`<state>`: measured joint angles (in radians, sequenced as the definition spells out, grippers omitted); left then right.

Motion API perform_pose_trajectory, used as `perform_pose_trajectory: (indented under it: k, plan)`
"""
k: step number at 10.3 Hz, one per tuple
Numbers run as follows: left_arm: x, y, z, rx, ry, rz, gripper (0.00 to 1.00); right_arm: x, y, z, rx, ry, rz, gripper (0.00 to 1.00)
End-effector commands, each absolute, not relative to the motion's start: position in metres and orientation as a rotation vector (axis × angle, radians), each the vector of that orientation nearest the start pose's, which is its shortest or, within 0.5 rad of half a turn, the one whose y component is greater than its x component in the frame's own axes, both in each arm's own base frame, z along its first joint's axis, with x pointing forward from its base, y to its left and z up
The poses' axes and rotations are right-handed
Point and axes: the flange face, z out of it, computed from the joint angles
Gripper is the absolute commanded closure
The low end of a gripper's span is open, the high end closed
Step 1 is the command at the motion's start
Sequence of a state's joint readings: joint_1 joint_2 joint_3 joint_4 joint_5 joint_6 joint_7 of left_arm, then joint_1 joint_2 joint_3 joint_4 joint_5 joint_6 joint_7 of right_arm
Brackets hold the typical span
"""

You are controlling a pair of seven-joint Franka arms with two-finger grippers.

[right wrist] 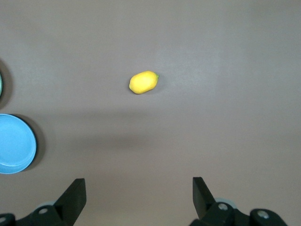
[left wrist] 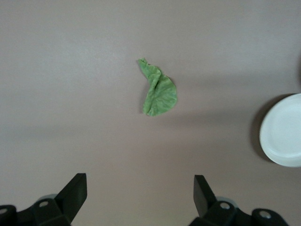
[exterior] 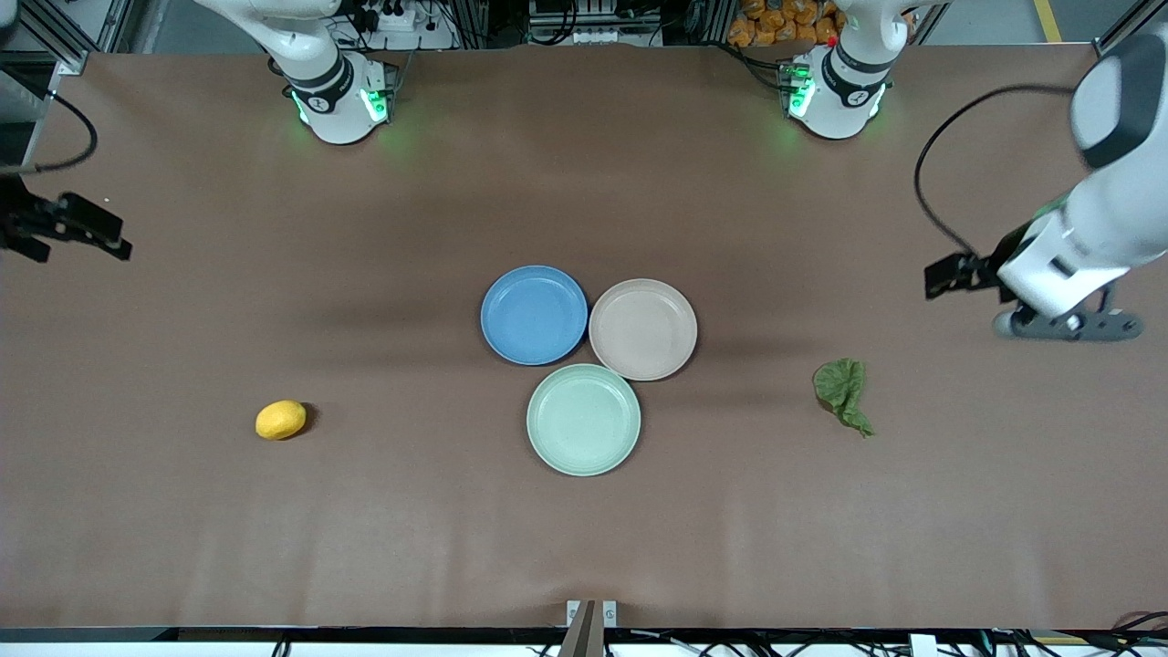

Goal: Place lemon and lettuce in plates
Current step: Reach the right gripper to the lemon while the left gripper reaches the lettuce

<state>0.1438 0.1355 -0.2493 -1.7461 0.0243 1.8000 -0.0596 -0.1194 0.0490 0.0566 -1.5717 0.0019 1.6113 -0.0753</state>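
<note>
Brown counter, wide and flat, and both hands hang high at its ends. The left hand, fingers apart, hovers over bare counter with the lettuce lying flat just ahead, likely lining up a descent. The right hand, also spread wide and holding nothing, looks down on the lemon. In the middle sit the blue plate and the beige plate, touching, both unfilled; a mint-green plate sits nearer the front camera.
</note>
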Motion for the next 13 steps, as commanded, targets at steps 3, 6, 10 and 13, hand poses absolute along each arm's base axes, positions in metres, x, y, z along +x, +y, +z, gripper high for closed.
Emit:
perform_pose_trajectory:
  k: [3,6,10,13]
  plan:
    - [0.562,-0.058,0.39,-3.121,0.115,0.088,0.0,0.627,-0.043,0.502,-3.111,-0.008,0.08,0.0]
    - [0.571,-0.057,0.322,-3.149,0.129,0.12,0.0,0.655,-0.038,0.444,-3.111,-0.032,0.068,0.0]
    - [0.594,-0.044,0.258,-3.125,0.201,0.048,0.0,0.686,-0.036,0.335,-3.105,-0.009,0.07,0.0]
    - [0.611,-0.044,0.228,-3.154,0.178,0.042,0.0,0.695,-0.034,0.269,-3.099,-0.007,0.062,0.0]
